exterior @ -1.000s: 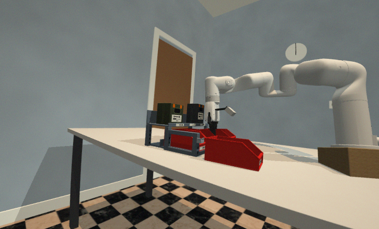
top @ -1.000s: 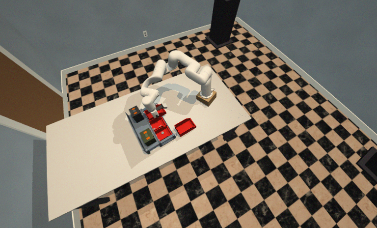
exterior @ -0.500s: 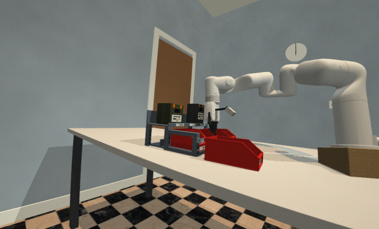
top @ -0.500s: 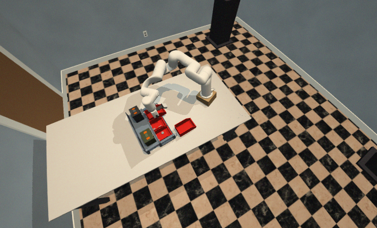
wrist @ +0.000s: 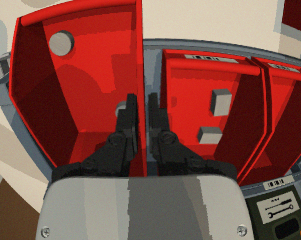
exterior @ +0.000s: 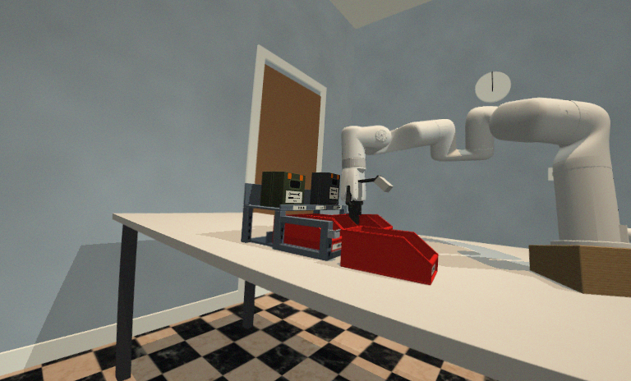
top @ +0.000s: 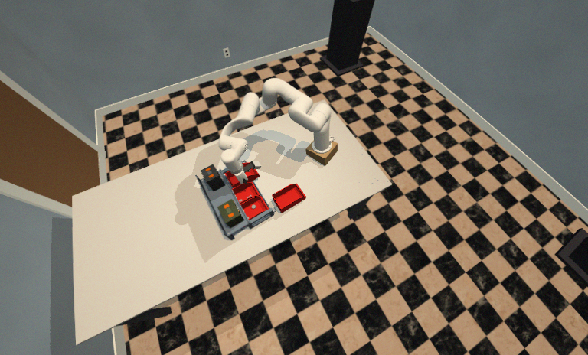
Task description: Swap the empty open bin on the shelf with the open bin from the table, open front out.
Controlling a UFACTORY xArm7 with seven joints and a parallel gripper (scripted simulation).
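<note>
Red bin (wrist: 90, 60), with a round grey disc (wrist: 61, 43) in it, is at the end place of the shelf (exterior: 246, 214), directly under the gripper (wrist: 141, 102). The fingers point straight down, one on each side of the bin's right side wall (wrist: 141, 47), one inside the bin and one outside. They stand only a little apart, and in the wrist view a thin gap seems to show on each side of the wall. I judge that they are not pressing it and hold nothing.

The bin's long axis runs away from the wrist, from its rear end under the upper board to its open front, which faces out over the table (top: 129, 255). This axis is at a right angle to the line between the fingers' faces, so I think the free way out is straight up along the wall. A sideways move would push the bin. Its front seems to reach farther out than the front of the next bin (wrist: 204, 100). I cannot tell if it sits fully behind the lip.

An empty red bin (top: 289, 198) stands on its base on the table, near the shelf's front but apart from it. It touches nothing else.

The table top is pale and plain. Around it are a checked floor (top: 433, 247), grey walls and a brown door (exterior: 286, 126).
</note>
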